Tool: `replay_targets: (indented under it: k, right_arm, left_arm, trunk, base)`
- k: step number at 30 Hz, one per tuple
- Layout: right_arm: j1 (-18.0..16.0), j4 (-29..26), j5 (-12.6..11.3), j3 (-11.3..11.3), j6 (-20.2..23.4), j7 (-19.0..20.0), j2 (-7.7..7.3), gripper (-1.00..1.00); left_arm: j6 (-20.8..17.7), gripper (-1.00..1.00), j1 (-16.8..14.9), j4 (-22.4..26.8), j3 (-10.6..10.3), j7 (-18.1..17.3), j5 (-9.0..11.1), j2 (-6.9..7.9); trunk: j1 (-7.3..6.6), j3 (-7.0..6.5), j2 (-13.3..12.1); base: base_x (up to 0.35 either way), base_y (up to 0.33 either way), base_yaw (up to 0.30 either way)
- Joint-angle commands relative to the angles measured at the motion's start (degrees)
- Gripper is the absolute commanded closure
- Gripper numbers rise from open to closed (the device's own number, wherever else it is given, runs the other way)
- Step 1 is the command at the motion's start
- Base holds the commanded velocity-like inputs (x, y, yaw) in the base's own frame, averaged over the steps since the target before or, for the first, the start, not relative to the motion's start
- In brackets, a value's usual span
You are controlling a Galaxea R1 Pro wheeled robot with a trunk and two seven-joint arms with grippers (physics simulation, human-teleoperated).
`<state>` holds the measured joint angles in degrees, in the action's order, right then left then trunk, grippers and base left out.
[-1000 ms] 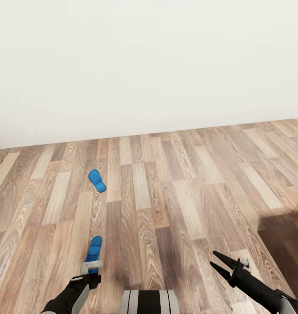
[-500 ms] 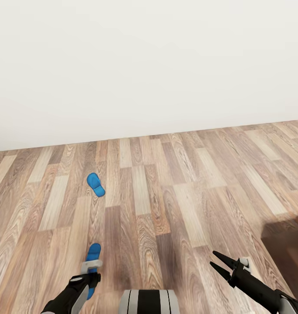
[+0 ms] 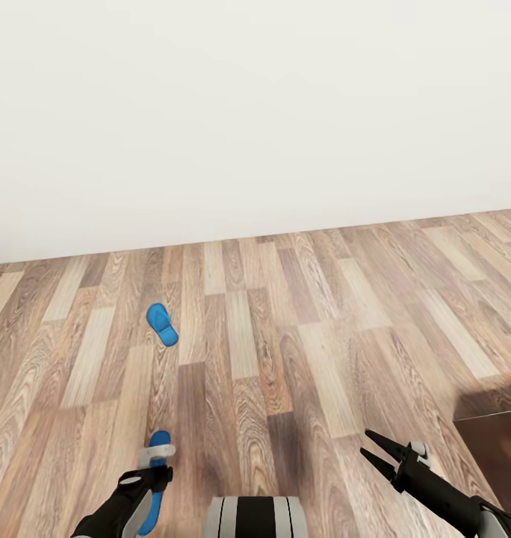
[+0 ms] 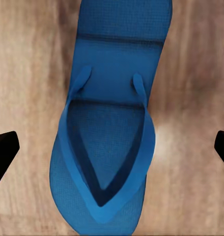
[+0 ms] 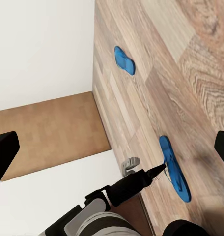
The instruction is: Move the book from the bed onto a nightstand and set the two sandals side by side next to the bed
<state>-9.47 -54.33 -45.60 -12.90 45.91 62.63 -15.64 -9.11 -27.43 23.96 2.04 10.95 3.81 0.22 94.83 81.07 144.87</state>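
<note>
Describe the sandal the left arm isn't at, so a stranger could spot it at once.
Start at the white wall and come down onto the plank floor. Left of the middle lies a blue sandal, alone on bare boards. Its twin lies much nearer the robot, right by the left gripper.

You have two sandals (image 3: 161, 325) (image 3: 155, 478) on the floor (image 3: 285, 336), two grippers (image 3: 152, 457) (image 3: 376, 451), one wall (image 3: 255, 112), and one dark brown wooden corner (image 3: 498, 441).
</note>
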Motion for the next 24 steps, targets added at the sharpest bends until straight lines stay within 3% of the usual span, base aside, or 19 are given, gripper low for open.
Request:
replay_targets:
  k: [1, 12, 24]
  right_arm:
    - [0.0, 0.0, -0.2, 0.0, 0.3, 0.0, -0.01, -1.0]
    - [0.0, 0.0, -0.2, 0.0, 0.3, 0.0, -0.01, -1.0]
    - [0.0, 0.0, -0.2, 0.0, 0.3, 0.0, -0.01, -1.0]
  left_arm:
    - [-0.3, -1.0, 0.0, 0.1, 0.0, 0.2, 0.4, -0.02]
    - [-0.3, -1.0, 0.0, 0.1, 0.0, 0.3, 0.4, -0.05]
    - [-0.3, -1.0, 0.0, 0.1, 0.1, 0.3, 0.4, -0.05]
  trunk:
    - [0.01, 0.04, 0.0]
    - [0.01, 0.04, 0.0]
    - [0.32, 2.7, 0.2]
  base:
    - [0.149, 0.0, 0.0]
    - [0.027, 0.0, 0.0]
    - [0.0, 0.0, 0.0]
